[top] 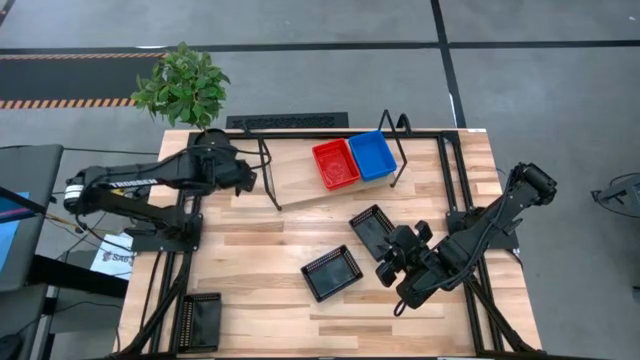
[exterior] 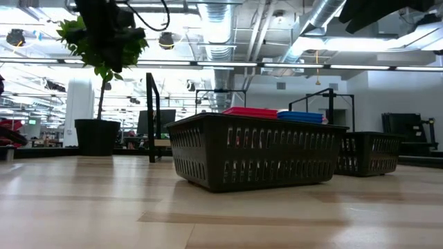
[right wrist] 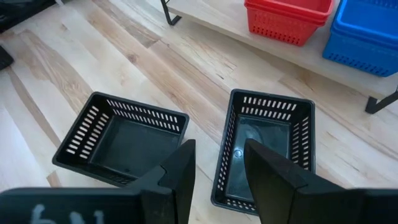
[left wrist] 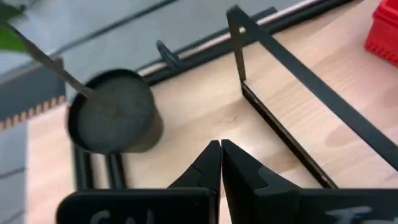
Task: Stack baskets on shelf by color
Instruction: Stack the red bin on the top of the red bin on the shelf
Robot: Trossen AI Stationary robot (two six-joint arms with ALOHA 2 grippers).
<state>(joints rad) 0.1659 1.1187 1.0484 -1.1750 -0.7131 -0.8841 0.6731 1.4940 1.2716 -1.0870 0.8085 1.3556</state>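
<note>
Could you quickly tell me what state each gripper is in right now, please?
Left gripper: shut, holding nothing, by the shelf's left end.
Right gripper: open, holding nothing, well above the black baskets.

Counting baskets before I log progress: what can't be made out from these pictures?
- How many baskets sit in the red stack and blue stack: the high view sees only the top ones.
- Black basket at the near left corner: part hidden by table frame.
</note>
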